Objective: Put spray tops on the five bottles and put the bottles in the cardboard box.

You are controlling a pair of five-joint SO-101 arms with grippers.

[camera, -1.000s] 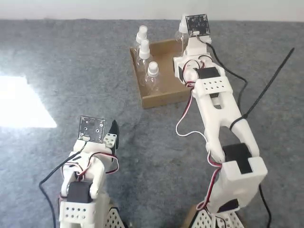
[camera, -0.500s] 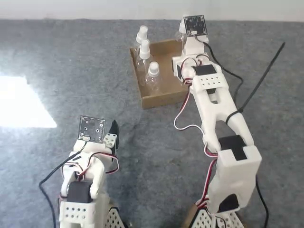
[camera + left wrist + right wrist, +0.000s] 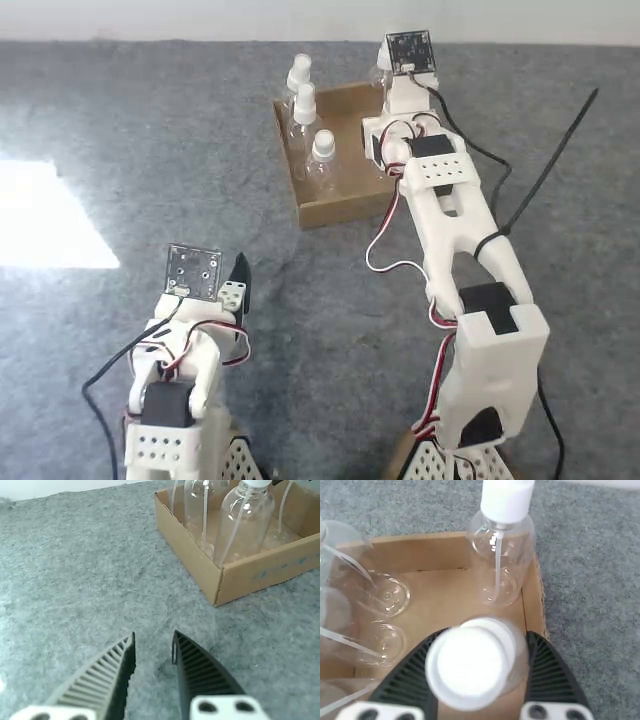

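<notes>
- Nearest, by the table's (image 3: 120,130) near edge, the left gripper (image 3: 154,638) hangs just above the grey felt. Its jaws are a little apart with nothing between them, and it has not stirred over the last second.
- Farther out, the right arm lies stretched toward the cardboard box (image 3: 345,208) near the table's far edge. Within that second it shifted slightly left and a touch farther over the box, then settled.
- The right gripper (image 3: 481,644) is closed round a capped bottle (image 3: 468,666), which sits inside the box beside its right wall. Whether the bottle's base touches the box floor is hidden.
- Beyond it, a fourth bottle (image 3: 502,555) stands in the box's far right corner, and three bottles (image 3: 303,100) line the left wall. All of them have spray tops.
- Judging by that, the held one is the fifth bottle, and only its release seems left to do.
</notes>
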